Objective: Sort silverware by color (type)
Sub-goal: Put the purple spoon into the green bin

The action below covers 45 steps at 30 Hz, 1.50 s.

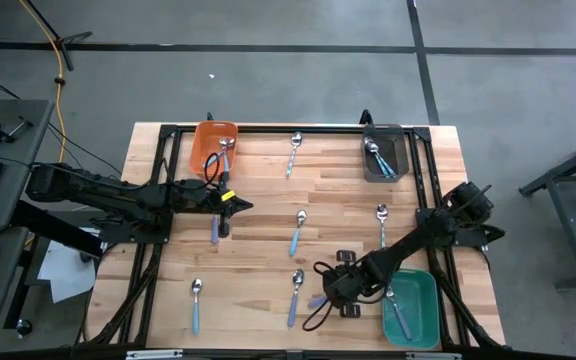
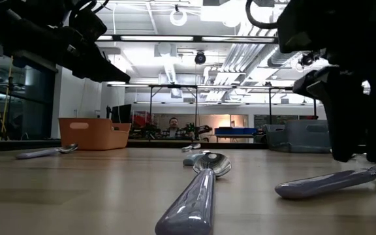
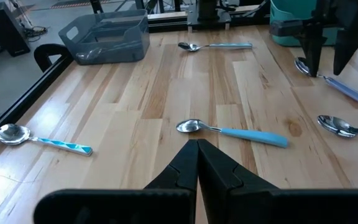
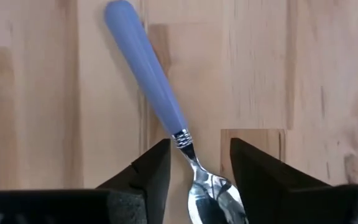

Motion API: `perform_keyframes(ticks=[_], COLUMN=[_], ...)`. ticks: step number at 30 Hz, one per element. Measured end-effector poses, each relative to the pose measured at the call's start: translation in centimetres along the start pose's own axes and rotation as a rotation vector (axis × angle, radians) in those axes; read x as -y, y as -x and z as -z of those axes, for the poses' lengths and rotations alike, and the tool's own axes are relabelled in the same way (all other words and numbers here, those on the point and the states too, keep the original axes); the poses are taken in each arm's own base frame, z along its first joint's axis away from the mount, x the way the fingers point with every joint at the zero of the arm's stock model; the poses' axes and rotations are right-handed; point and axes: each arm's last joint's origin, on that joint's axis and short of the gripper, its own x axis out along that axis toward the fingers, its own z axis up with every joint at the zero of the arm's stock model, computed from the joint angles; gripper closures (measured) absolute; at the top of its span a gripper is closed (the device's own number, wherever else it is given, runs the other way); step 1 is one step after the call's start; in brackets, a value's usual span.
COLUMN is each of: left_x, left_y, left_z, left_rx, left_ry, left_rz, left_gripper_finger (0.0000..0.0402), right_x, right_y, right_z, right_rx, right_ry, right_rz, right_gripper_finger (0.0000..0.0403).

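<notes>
Wooden tabletop point(image 1: 268, 190) carries scattered spoons; we straddle the purple-handled spoon point(image 4: 151, 87) with our right gripper point(image 4: 194, 165) spread, poised to pinch its neck, while our left gripper point(image 3: 197, 163) waits pressed together.

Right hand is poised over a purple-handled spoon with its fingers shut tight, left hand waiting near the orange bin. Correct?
Not quite. The right hand is open, its fingers straddling the neck of the purple-handled spoon, as the right wrist view shows. The left hand does wait near the orange bin.
</notes>
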Motion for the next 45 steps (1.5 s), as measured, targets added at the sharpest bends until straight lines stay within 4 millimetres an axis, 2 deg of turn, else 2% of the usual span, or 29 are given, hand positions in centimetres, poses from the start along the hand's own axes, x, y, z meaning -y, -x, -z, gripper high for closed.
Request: perform_keyframes(ticks=[5,11,23,28,35,39,42,45], left_x=[0.0,0.0,0.0,0.0,0.0,0.0,0.0,0.0], left_y=[0.0,0.0,0.0,0.0,0.0,0.0,0.0,0.0], left_z=[0.0,0.0,0.0,0.0,0.1,0.1,0.1,0.2], left_rx=[0.000,0.000,0.000,0.000,-0.007,-0.011,-0.014,-0.016], left_ry=[0.000,0.000,0.000,0.000,-0.001,-0.001,-0.001,-0.002], left_rz=[0.000,0.000,0.000,0.000,0.001,0.001,0.001,0.002], left_gripper_finger=[0.0401,0.0401,0.0401,0.0401,0.0401,0.0401,0.0401,0.0401], right_x=[0.0,0.0,0.9,0.6,-0.6,-1.7,-2.3,-2.4], right_y=[-1.2,-1.5,-1.4,-0.1,3.2,5.0,5.5,5.0], right_z=[0.2,0.3,0.0,-0.9,-3.0,-3.2,-3.2,-3.2], right_rx=[-0.036,-0.045,-0.095,-0.137,-0.125,-0.132,-0.109,-0.092], right_ry=[0.019,0.011,-0.075,-0.069,-0.090,-0.121,-0.161,-0.240], right_rz=[0.011,0.020,0.025,0.056,0.082,0.115,0.115,0.099], right_gripper_finger=[0.0250,0.0258,0.0376,0.0400,0.0403,0.0403,0.0403,0.0402])
